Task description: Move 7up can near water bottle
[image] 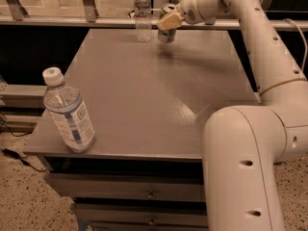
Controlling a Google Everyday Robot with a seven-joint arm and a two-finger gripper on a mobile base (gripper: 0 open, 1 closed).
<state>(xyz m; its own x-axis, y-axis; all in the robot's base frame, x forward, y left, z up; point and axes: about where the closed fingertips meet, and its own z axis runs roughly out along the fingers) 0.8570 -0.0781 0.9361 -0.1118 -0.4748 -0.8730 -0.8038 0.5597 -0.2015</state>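
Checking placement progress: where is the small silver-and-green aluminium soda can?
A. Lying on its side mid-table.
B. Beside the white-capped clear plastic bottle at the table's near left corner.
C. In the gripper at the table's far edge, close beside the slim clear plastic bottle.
C: the gripper is closed on the silver-and-green 7up can at the far edge, the slim clear water bottle just beside it.
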